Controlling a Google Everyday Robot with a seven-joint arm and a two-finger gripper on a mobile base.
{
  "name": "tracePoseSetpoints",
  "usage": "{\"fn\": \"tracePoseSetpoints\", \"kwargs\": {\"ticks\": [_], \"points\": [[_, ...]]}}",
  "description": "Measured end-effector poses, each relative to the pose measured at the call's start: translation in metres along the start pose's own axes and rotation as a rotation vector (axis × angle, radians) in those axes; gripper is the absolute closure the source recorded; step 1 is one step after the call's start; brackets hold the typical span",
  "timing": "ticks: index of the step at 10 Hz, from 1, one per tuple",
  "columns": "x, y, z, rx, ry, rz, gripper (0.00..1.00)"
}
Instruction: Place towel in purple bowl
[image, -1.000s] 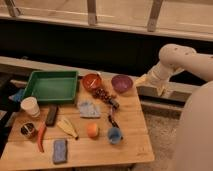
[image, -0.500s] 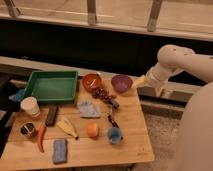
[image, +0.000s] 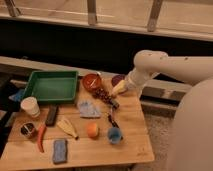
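The towel (image: 89, 109), a rumpled pale blue-grey cloth, lies flat on the wooden table (image: 132, 145) near its middle. The purple bowl (image: 118, 78) stands at the table's back right edge, partly hidden by my arm. My gripper (image: 118, 89) hangs just in front of the purple bowl, over the table's back right. It is to the right of and behind the towel, and it holds nothing that I can see.
A red-brown bowl (image: 92, 81) stands left of the purple bowl, with a dark red bunch (image: 103, 95) in front of it. A green tray (image: 50, 86) is at the back left. A white cup (image: 31, 106), an orange (image: 92, 130), a blue cup (image: 114, 135) and a dark blue pad (image: 60, 150) are also on the table.
My arm has swung left and down from beside the table. The gripper now hangs over the table's back right, partly covering the purple bowl. The towel has not moved.
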Motion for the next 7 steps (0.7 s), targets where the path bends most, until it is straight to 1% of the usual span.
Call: {"fn": "tracePoseSetpoints", "kwargs": {"ticks": [1, 3, 5, 7], "points": [[0.001, 0.018, 0.006, -0.013, -0.003, -0.029, 0.2], [0.0, 0.059, 0.017, -0.052, -0.009, -0.083, 0.2], [-0.002, 0.092, 0.027, -0.087, -0.022, -0.106, 0.2], [-0.002, 0.094, 0.027, -0.089, -0.024, -0.104, 0.2]]}}
